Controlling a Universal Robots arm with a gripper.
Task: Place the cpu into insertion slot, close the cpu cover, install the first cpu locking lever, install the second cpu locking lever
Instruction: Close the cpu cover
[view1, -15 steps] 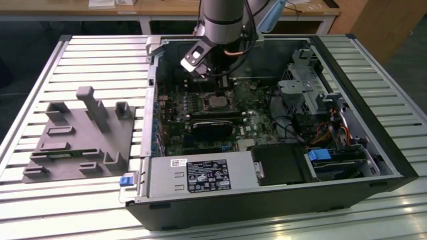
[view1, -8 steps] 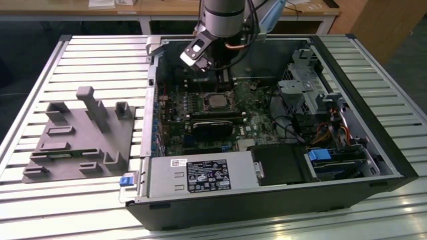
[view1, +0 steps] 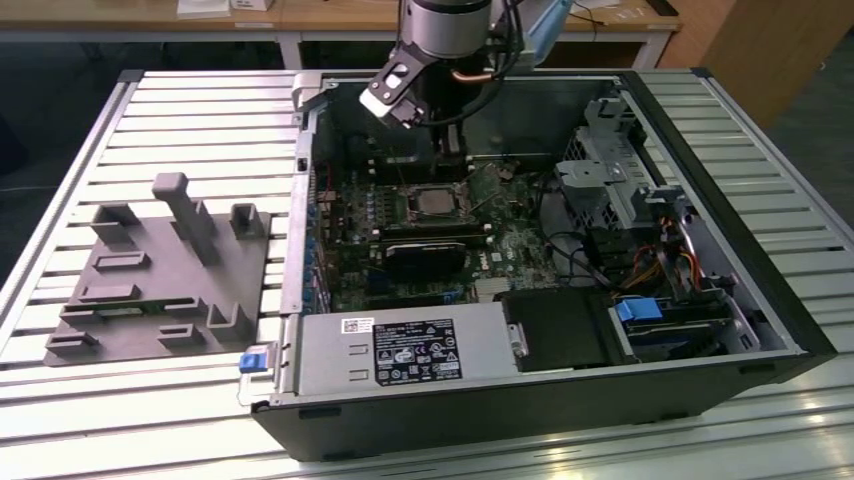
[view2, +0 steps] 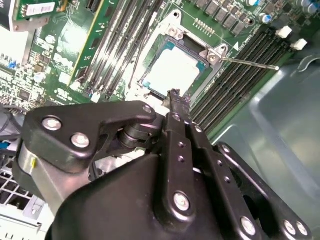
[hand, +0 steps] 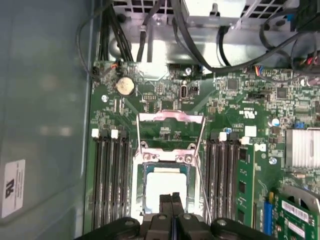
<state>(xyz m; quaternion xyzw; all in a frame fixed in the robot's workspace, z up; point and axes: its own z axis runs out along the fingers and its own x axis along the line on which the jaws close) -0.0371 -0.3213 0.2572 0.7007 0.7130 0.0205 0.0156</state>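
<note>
1. In the exterior view, even light from overhead falls on the slatted bench (view1: 134, 130). Its near slats glare almost white (worst toward the exterior view's left).
2. The inside of the computer case (view1: 747, 300) is dimmer, with the motherboard (view1: 400, 200) lying in soft shadow.
3. In both wrist views the cpu (view2: 172, 70) (hand: 162, 186) reflects so much light that its top is a blank white patch.
4. In the first wrist view the case side panel (hand: 45, 100) shows pale, smeared reflections, and the finned heatsink (hand: 302, 147) is washed out.
5. In the second wrist view the black gripper (view2: 174, 96) is dark, with small highlights on its screw heads.
</note>
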